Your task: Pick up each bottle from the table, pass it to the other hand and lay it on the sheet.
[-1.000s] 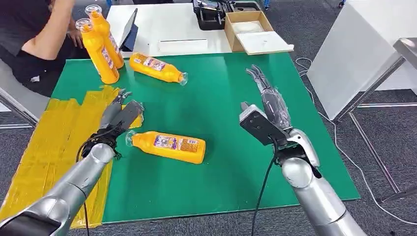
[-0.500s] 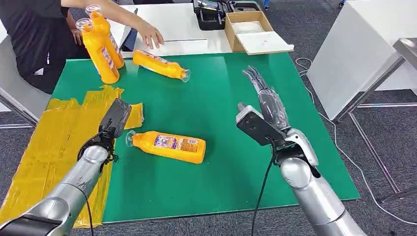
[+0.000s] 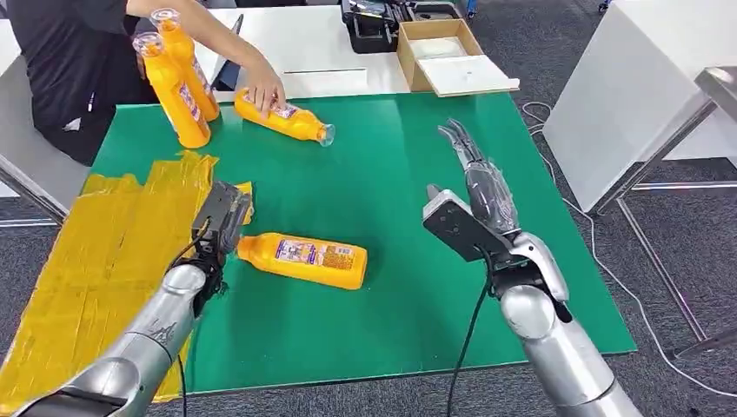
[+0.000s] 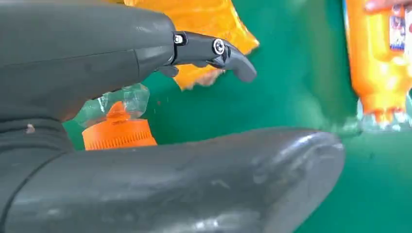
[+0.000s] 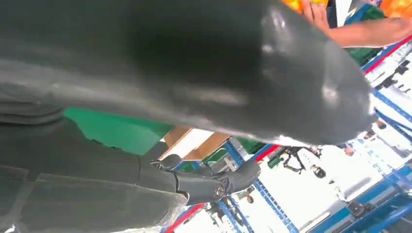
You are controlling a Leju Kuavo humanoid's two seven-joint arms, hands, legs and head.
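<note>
Head view, near to far. The left hand (image 3: 222, 215) hangs over the cap end of the nearest bottle (image 3: 304, 260), which lies on its side on the green table (image 3: 408, 287), cap toward the yellow sheet (image 3: 96, 252). In the left wrist view the hand (image 4: 145, 116) has its thumb and fingers (image 4: 228, 53) spread apart on either side of the orange cap (image 4: 116, 133), with a gap showing between them; the hand holds nothing. The sheet covers the table's left part, with one torn corner lying just beside the hand.

The right hand (image 3: 476, 187) is raised above the table's right half, well apart from every bottle, with fingers stretched out straight and nothing in its grasp; the right wrist view shows its thumb and fingers (image 5: 214, 187) apart.

Farther back, a second bottle (image 3: 282, 117) lies on its side near the table's far edge, and a person's hand (image 3: 265, 87) rests on it. Two upright bottles (image 3: 174, 78) stand at the far left corner, just beside the person. Beyond the green surface stands a white table (image 3: 313, 43) bearing an open cardboard box (image 3: 448, 56).
</note>
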